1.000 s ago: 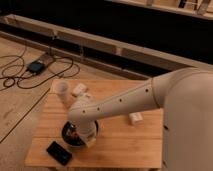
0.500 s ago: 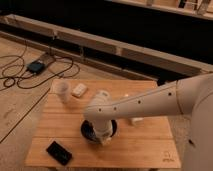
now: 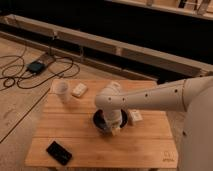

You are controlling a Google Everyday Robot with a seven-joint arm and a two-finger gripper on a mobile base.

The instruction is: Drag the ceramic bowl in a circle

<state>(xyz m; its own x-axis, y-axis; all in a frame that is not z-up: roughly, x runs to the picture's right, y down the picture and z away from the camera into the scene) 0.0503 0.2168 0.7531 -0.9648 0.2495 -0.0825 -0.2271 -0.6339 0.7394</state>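
The black ceramic bowl (image 3: 102, 121) sits near the middle of the wooden table (image 3: 80, 142), its middle covered by my gripper; its rim shows on the left and right. My gripper (image 3: 115, 127) reaches down into or onto the bowl at its middle. The white arm (image 3: 155, 100) comes in from the right.
A pale translucent cup (image 3: 62, 91) stands at the table's back left, with a small white block (image 3: 79, 90) beside it. A flat black slab (image 3: 59, 152) lies at the front left. A small white item (image 3: 135, 117) lies just right of the bowl. Cables and a device (image 3: 36, 66) lie on the floor at left.
The bowl and my gripper have moved together from the table's front left toward the middle and right. The phone-like slab stays where it was.
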